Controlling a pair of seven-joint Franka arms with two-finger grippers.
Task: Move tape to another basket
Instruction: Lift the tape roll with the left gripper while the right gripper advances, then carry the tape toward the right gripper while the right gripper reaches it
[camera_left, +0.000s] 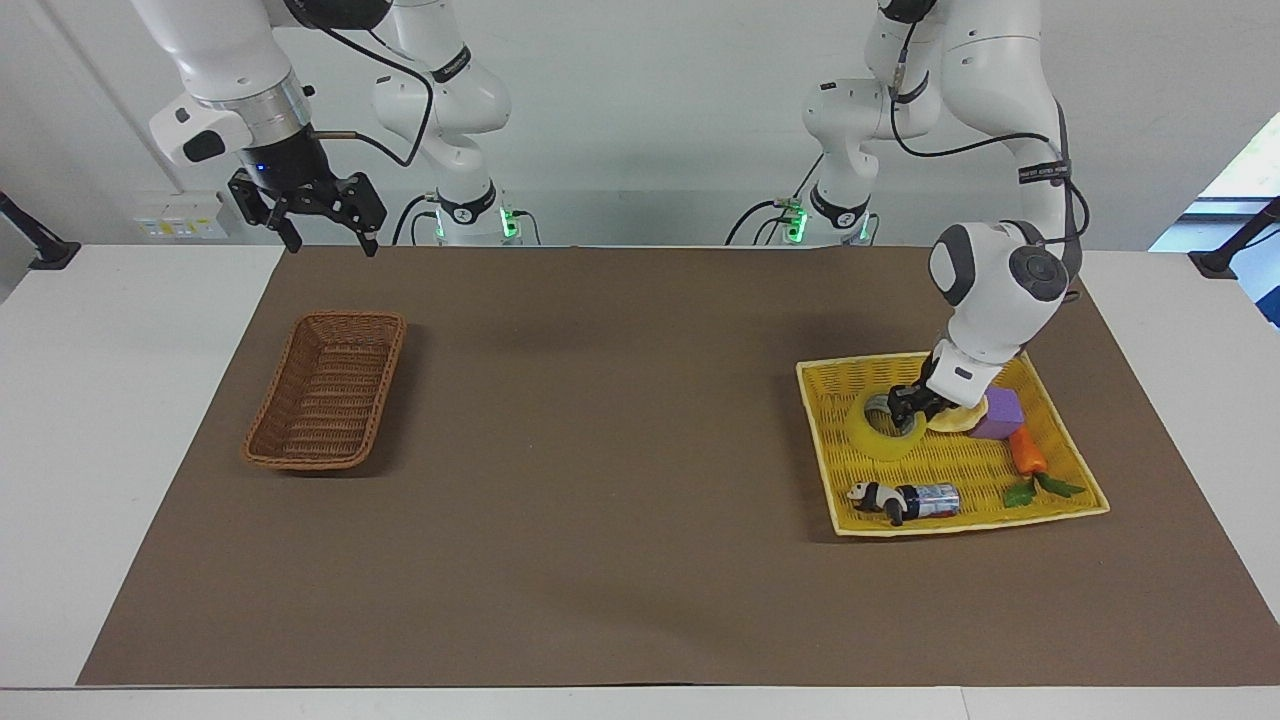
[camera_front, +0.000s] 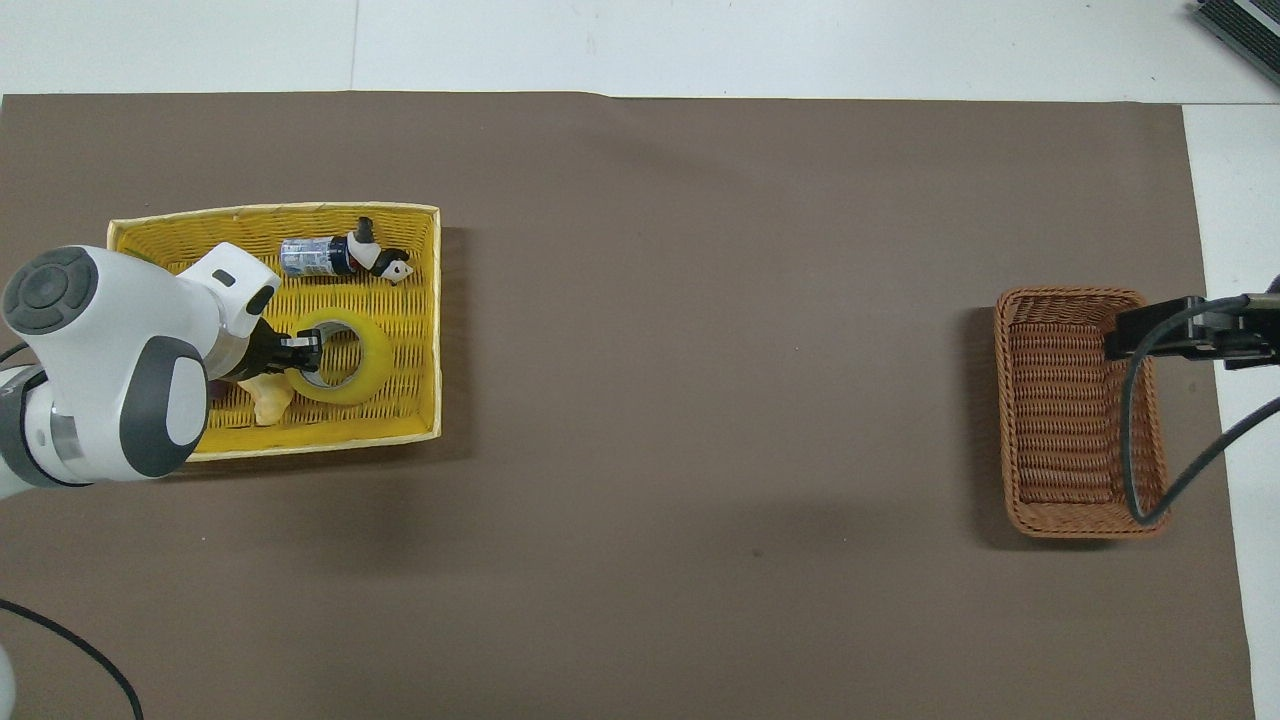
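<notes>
The yellow tape roll is in the flat yellow tray at the left arm's end of the table; it also shows in the overhead view. My left gripper is shut on the roll's rim, one finger inside the grey-white core, and the roll lies flat in the tray. It also shows in the overhead view. The brown wicker basket stands empty at the right arm's end. My right gripper waits open, up in the air over the table edge by that basket.
The yellow tray also holds a panda toy, a small can, a purple block, a toy carrot and a pale crescent piece beside the tape. A brown mat covers the table.
</notes>
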